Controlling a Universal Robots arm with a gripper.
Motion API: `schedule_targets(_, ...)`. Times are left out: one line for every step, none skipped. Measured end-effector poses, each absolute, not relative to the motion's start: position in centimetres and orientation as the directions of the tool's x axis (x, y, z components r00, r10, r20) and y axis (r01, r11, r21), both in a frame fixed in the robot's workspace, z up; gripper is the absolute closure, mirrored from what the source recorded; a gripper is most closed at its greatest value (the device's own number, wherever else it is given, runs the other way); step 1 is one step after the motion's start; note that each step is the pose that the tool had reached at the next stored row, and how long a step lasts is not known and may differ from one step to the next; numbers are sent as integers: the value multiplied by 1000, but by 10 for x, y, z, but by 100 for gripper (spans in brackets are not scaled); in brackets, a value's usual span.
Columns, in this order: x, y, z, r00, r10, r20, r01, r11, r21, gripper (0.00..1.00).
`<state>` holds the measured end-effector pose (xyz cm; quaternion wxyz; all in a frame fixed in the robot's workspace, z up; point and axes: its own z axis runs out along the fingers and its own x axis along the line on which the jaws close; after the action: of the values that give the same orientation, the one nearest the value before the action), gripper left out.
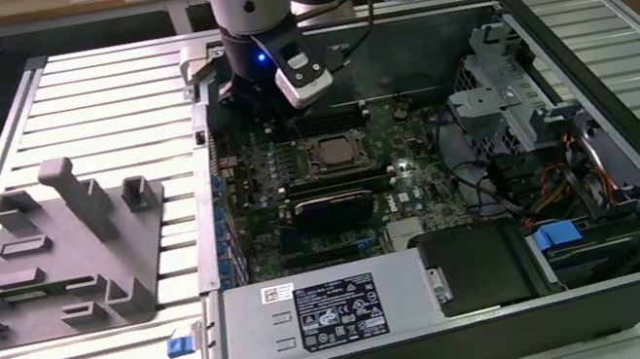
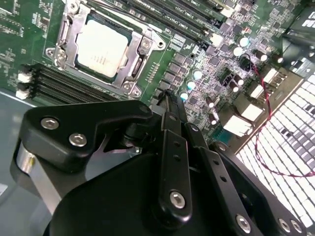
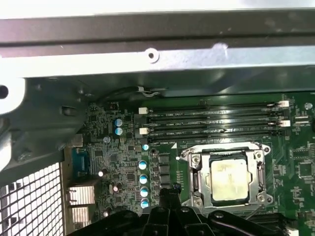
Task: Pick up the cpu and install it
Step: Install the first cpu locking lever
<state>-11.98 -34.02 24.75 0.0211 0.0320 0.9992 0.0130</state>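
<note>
Start at your claw (image 2: pixel 170 96): in the second wrist view its fingers look pressed together at the tip, with nothing pinched between them, and it hangs over the green motherboard (image 1: pixel 428 190) without touching it. The cpu (image 2: pixel 103 49) is not in the claw. It lies flat, shiny top up, inside the metal-framed socket (image 2: pixel 142 46), and whether the frame's latch is locked you cannot tell from here. That is the relation to mind. In both wrist views the cpu sits just past the fingertips and off to one side, apart from them, with a strip of small board components between. In the exterior view it lies towards the camera from the claw and a little to the exterior view's right. The chip is square, so it has no long axis to line up with; only the socket's edges give a direction. Just beyond the socket run the long black memory slots (image 3: pixel 211 123), parallel to one of its sides. Further out stands the wall of the open computer case (image 1: pixel 456 353), and well apart, at the exterior view's left, the grey fixture plate (image 1: pixel 59 265) rests on the slatted table (image 1: pixel 81 93).
</note>
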Motion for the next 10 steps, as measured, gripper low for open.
schedule_targets(-120, -340, 249, -997, 64, -42, 63, 998, 28, 89)
schedule_targets(-120, -340, 250, -997, 64, -43, 63, 998, 28, 89)
schedule_targets(-120, -340, 251, -997, 65, -44, 63, 998, 31, 89)
schedule_targets(-120, -340, 251, -997, 65, -43, 63, 997, 40, 89)
schedule_targets(-120, -340, 251, -997, 65, -42, 63, 997, 51, 89)
schedule_targets(-120, -340, 251, -997, 66, -41, 63, 996, 69, 89)
schedule_targets(-120, -340, 251, -997, 66, -41, 63, 995, 74, 89)
schedule_targets(-120, -340, 251, -997, 66, -40, 63, 995, 79, 89)
schedule_targets(-121, -340, 251, -997, 66, -40, 62, 994, 84, 89)
schedule_targets(-121, -340, 251, -997, 66, -40, 62, 994, 92, 89)
